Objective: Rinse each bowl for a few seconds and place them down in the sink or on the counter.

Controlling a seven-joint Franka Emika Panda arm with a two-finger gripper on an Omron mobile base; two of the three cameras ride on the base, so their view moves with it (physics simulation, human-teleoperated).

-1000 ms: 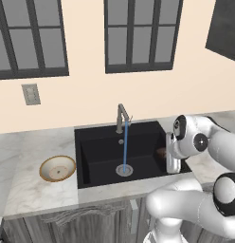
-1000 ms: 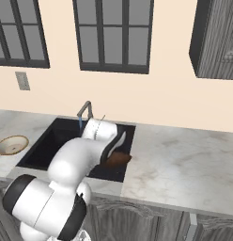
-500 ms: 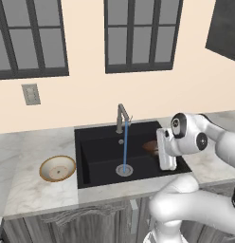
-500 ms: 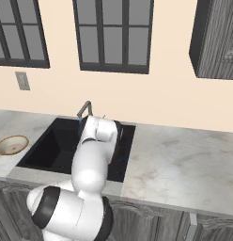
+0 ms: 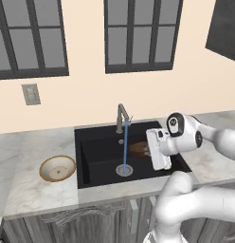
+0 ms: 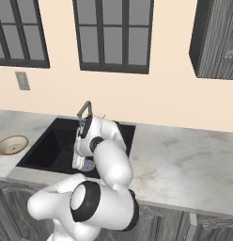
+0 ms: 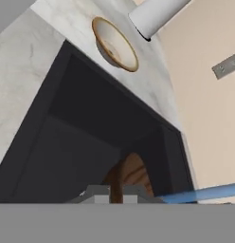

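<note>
Gripper (image 7: 115, 194) clenched on round dark brown bowl (image 5: 139, 149) – matte black sink (image 5: 98, 159), tan-rimmed bowl (image 5: 57, 168) on veined marble counter (image 5: 24, 190)

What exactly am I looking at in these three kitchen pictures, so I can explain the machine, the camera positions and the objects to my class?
This is a computer-rendered kitchen with a white robot arm. Two cameras sit behind the arm, one to its left and one to its right, looking down over the counter. The third rides on the hand itself and looks along the fingers, so its picture is tilted.

The black sink is set into the marble-look counter, and a blue stream of water runs from the grey tap to the drain. The gripper, shut on the dark brown bowl, holds it over the basin beside the stream. A tan-rimmed bowl rests on the counter left of the sink.
</note>
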